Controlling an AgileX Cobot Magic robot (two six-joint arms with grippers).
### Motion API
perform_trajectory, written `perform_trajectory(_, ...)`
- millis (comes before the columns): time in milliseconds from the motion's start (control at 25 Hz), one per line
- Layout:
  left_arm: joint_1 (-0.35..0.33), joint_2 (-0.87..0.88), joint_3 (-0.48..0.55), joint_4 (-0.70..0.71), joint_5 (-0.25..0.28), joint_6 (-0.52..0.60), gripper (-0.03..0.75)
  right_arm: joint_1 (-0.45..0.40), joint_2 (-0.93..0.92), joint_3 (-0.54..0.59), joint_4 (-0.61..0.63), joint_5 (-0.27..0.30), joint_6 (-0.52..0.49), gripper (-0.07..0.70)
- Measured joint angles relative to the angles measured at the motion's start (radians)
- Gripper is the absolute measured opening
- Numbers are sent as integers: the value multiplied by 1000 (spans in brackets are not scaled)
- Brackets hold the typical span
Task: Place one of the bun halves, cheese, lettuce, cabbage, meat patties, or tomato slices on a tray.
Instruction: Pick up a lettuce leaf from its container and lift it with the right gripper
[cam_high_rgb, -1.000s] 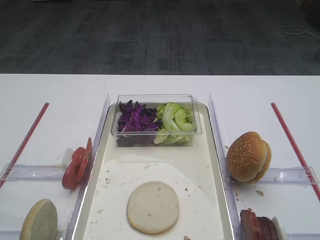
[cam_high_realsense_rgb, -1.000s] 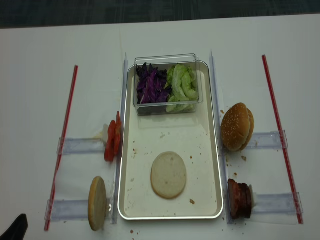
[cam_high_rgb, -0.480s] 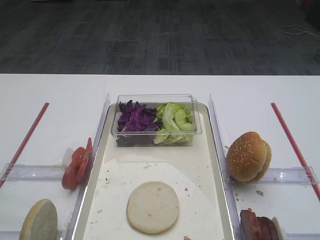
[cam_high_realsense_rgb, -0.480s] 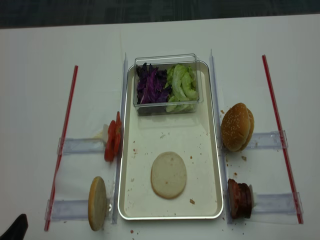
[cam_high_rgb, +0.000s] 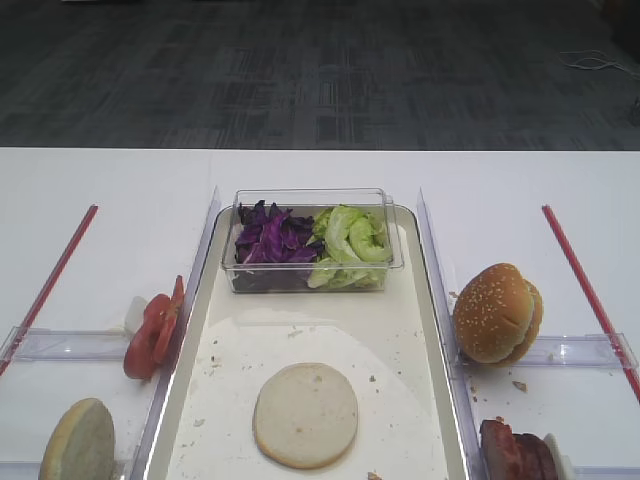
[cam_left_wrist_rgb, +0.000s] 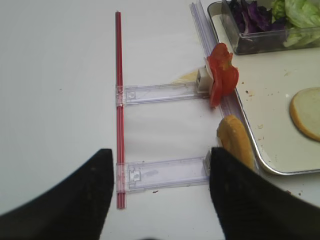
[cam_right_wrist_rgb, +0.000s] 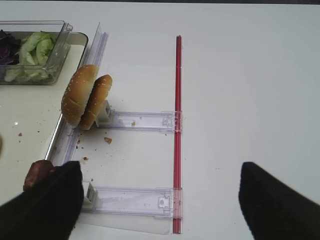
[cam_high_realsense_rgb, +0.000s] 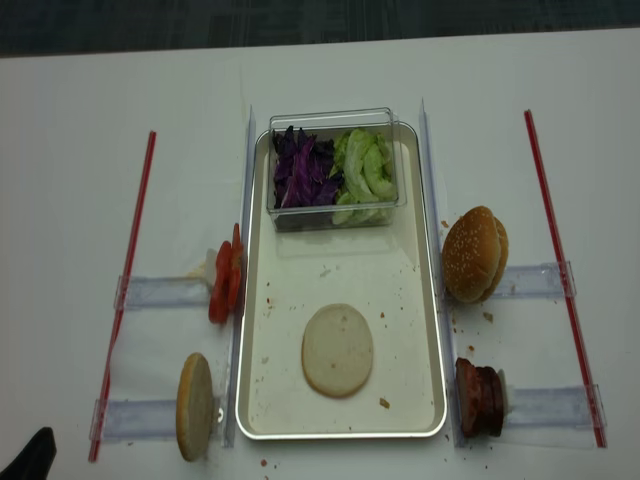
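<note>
Flat bun half (cam_high_rgb: 305, 415) lies alone on the tray (cam_high_rgb: 421, 300), unmoved over the last second; nothing else has shifted. Right hand (cam_right_wrist_rgb: 157, 192) and left hand (cam_left_wrist_rgb: 160, 187) both hang spread and empty above the counter (cam_high_rgb: 120, 190), left beside the front left bun half. One placement appears complete.

A bun half (cam_high_realsense_rgb: 338, 350) lies on the tray (cam_high_realsense_rgb: 410, 330), in front of the tub (cam_high_realsense_rgb: 333, 168). Tomato slices (cam_high_realsense_rgb: 225, 282) stand left, meat patties (cam_high_realsense_rgb: 479, 398) right.
</note>
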Motion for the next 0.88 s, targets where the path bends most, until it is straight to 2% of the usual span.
perform_trajectory(280, 0, 0, 0, 0, 0, 0, 428, 0, 84, 0, 0, 0, 0, 622)
perform_trajectory(600, 0, 0, 0, 0, 0, 0, 428, 0, 220, 0, 0, -2, 2, 561)
perform_trajectory(880, 0, 0, 0, 2, 0, 0, 428, 0, 339, 0, 0, -8, 2, 558)
